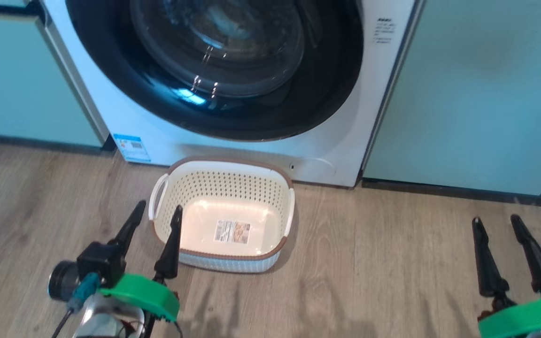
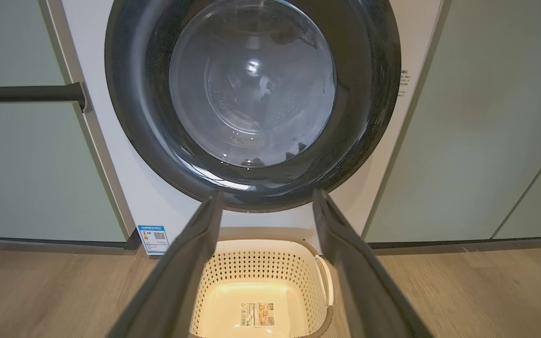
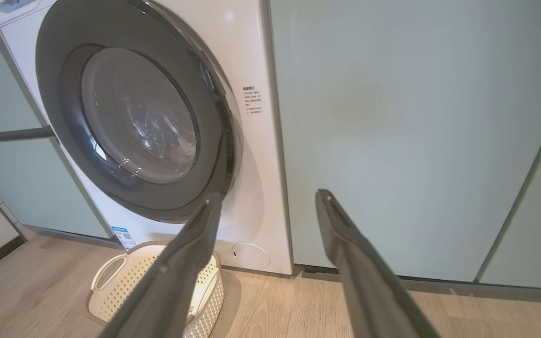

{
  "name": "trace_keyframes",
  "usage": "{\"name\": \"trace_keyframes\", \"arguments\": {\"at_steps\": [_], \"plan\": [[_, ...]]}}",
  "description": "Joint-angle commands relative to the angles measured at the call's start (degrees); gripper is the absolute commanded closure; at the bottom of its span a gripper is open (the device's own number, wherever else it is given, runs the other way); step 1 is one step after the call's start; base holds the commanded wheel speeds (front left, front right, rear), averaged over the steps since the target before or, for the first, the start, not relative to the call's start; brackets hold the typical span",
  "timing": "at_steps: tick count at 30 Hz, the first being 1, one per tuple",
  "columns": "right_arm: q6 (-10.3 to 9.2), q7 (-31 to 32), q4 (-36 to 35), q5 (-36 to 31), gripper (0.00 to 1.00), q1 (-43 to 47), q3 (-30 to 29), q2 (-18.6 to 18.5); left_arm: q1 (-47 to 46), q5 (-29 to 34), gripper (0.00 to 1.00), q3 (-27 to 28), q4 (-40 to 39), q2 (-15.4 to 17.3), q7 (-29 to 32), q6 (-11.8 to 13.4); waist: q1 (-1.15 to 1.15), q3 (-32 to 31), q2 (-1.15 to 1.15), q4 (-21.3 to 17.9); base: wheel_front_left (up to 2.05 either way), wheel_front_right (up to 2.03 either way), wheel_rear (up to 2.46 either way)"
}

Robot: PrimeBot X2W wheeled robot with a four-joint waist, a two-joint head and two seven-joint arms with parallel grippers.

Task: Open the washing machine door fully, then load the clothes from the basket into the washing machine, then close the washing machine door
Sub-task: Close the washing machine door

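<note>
1. Weight and stiffness marked the washing machine door (image 1: pixel 214 65), I judged: a rigid, glossy black disc lying against the front of the washing machine (image 1: pixel 341 141), with a slick glass bowl that should not be knocked; whether it was latched I could not tell
2. Its outer black rim looked the safest hold, since the glass offered no purchase
3. The basket (image 1: pixel 226 185) sat on the floor (image 1: pixel 369 263) just below the door, empty down to its label sticker (image 1: pixel 233 231); it was probably light, stiff plastic
4. A pale patch behind the glass might have been the clothes (image 3: pixel 183 145), soft and limp
5. The left hand (image 1: pixel 160 206) hung spread and empty just beside the basket's left rim; the right hand (image 1: pixel 495 219), also spread and empty, was well apart over bare floor
6. Cabinets (image 1: pixel 477 94) flanked the machine closely, and free room lay on the floor to the right
</note>
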Motion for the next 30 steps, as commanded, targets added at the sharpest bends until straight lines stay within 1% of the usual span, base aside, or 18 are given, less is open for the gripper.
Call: {"name": "trace_keyframes", "arguments": {"at_steps": [1, 12, 30], "plan": [[-0.2, 0.4, -2.6, 0.5, 0.0, -0.6, 1.0, -0.1, -1.0, -0.4, 0.0, 2.6, -2.2, 1.2, 0.3, 0.5, 0.01, -1.1, -0.01, -0.9, 0.0, 0.0, 0.0], [-0.2, 2.0, -4.8, 1.5, 0.0, 2.8, 1.2, -0.1, 1.5, -1.0, 0.0, 2.9, -3.7, 1.6, 1.5, 1.5, 0.01, -3.0, -0.01, -2.8, 0.0, 0.0, 0.0], [-0.2, 2.7, -4.8, 1.7, 0.0, 2.4, 1.2, -0.1, 1.4, -1.4, 0.0, 2.1, -4.0, 1.8, 1.5, 2.5, 0.01, -2.5, -0.01, -3.2, 0.0, 0.0, 0.0]]}}
